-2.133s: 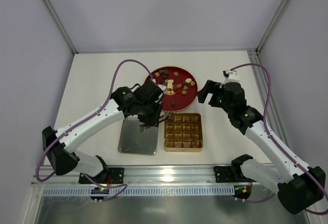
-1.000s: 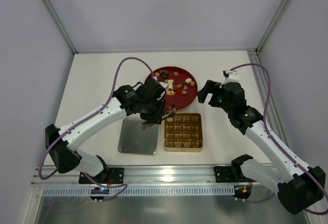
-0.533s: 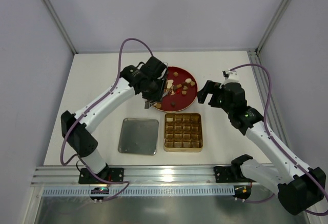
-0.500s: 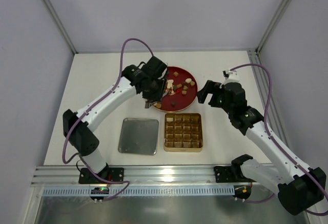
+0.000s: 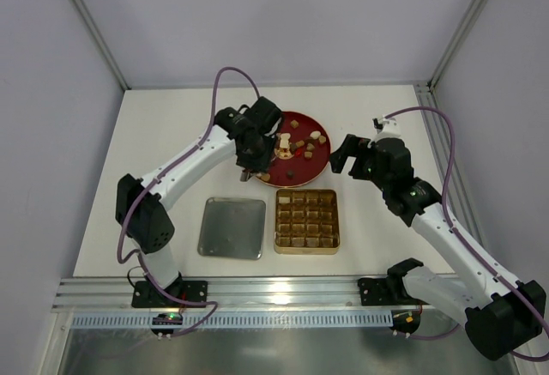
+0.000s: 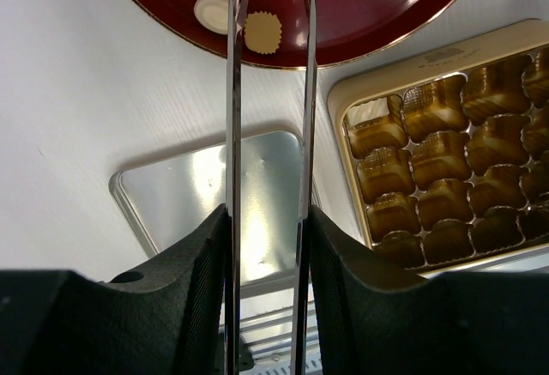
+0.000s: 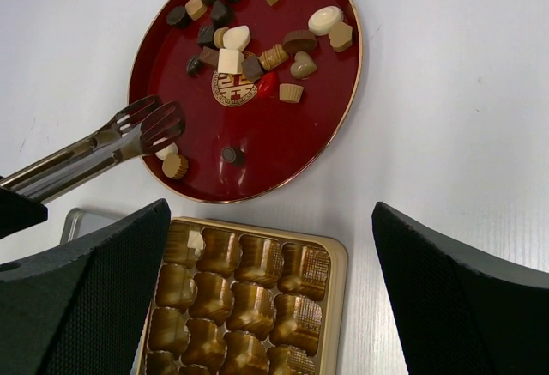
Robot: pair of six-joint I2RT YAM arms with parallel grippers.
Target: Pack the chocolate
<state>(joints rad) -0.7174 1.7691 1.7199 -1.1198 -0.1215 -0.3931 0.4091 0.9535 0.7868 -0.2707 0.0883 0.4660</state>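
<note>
Left jaws clenched on tongs [image 7: 103, 146], tips apparently empty above red plate [image 7: 292, 139], right jaws released

Left pincer [image 6: 268, 229] and its tongs [image 7: 94, 156] now off the silver lid [image 5: 232, 229], swung over the red plate [image 5: 300, 123], near-left edge, arm reaching further out

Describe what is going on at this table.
The left gripper holds metal tongs, their tips over the red plate. Most chocolates lie on that plate. One pale piece sits in a corner cell of the gold tin, and the other cells in view are empty. The right gripper hangs open beside the plate, holding nothing.
</note>
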